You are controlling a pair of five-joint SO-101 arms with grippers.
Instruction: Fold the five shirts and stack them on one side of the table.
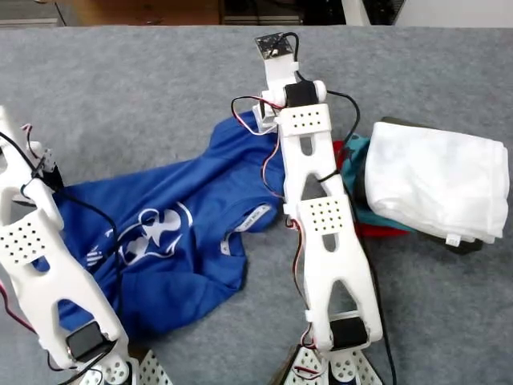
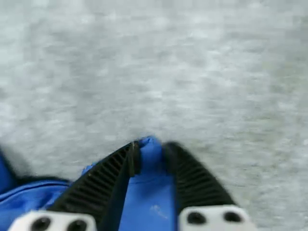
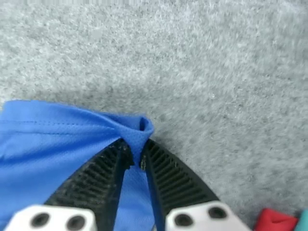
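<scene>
A blue shirt (image 1: 160, 241) with a white print lies crumpled and partly spread on the grey table, left of centre. My left gripper (image 2: 150, 145) is closing on a pinch of its blue fabric (image 2: 147, 192) just above the table, at the shirt's left side. My right gripper (image 3: 140, 144) is shut on a bunched corner of the same shirt (image 3: 57, 144), at its far edge near the table's middle. Both black ribbed fingers (image 3: 168, 173) clamp the cloth.
A stack of folded shirts sits at the right: a white one (image 1: 437, 180) on top, with teal (image 1: 357, 152), red (image 1: 377, 231) and a dark one beneath. The red edge (image 3: 274, 222) lies close to my right gripper. Bare grey table (image 1: 120, 88) stretches across the far side.
</scene>
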